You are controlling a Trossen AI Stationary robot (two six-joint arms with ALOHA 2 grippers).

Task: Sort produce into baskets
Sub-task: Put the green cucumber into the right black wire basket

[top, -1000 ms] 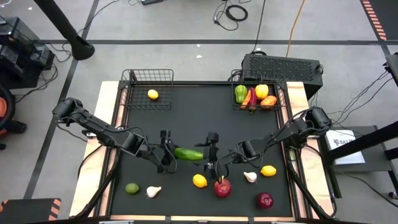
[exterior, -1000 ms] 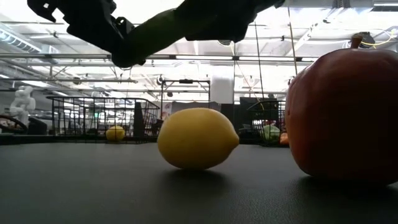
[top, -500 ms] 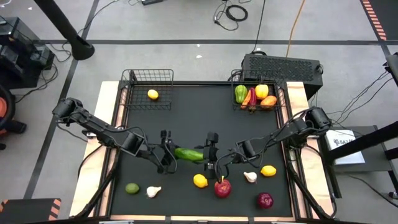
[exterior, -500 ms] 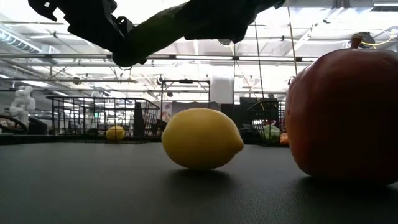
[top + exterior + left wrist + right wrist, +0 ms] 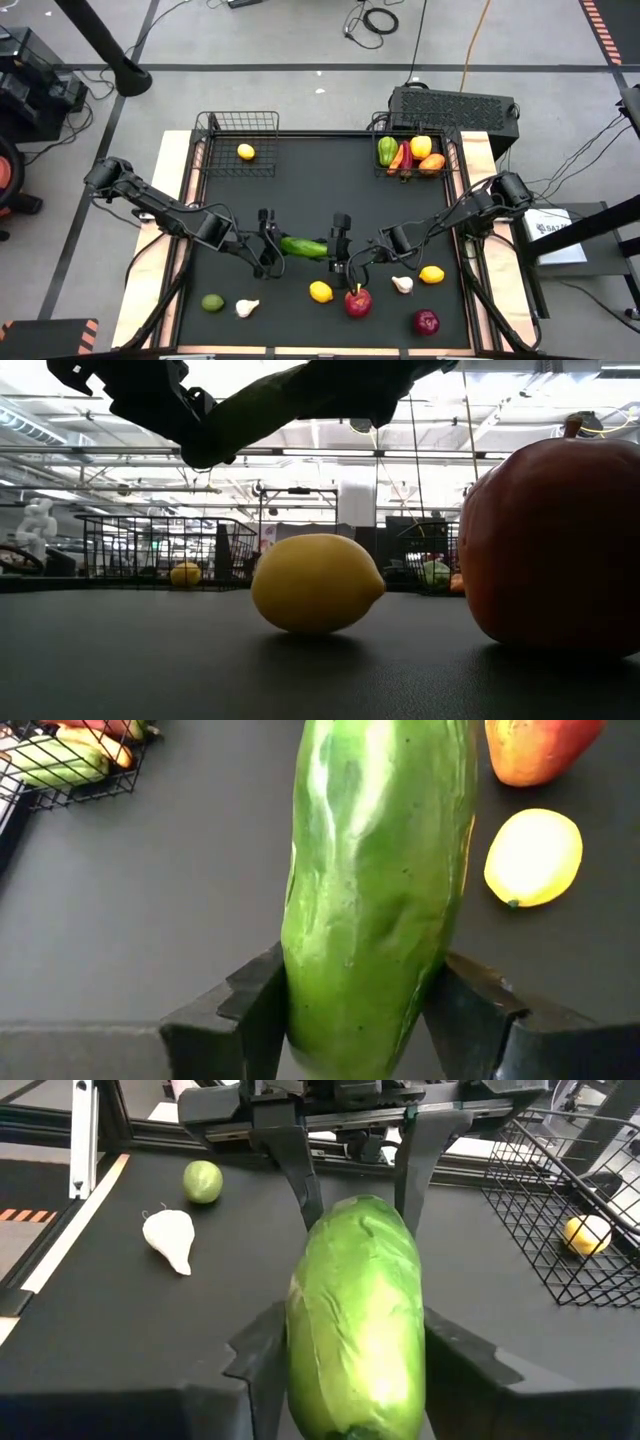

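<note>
A green cucumber is held level in the middle of the black mat, between my two grippers. My left gripper is shut on its left end. My right gripper is shut on its right end. The left wire basket at the far left holds one lemon. The right wire basket at the far right holds peppers and other produce. Loose on the mat near the front edge lie lemons, a red apple, garlic and a lime. My left gripper pinches the cucumber's left end between its two fingers, coming level from the table's left, along the cucumber. My right gripper pinches the cucumber's right end between its two fingers, coming level from the table's right, along the cucumber.
A dark red fruit lies at the front right. A black perforated box stands behind the right basket. The lemon and apple lie just in front of and below the right gripper. The mat's middle far part is bare.
The front lemon has rocked a little toward the right and back again. Both grippers have stayed shut on the cucumber.
</note>
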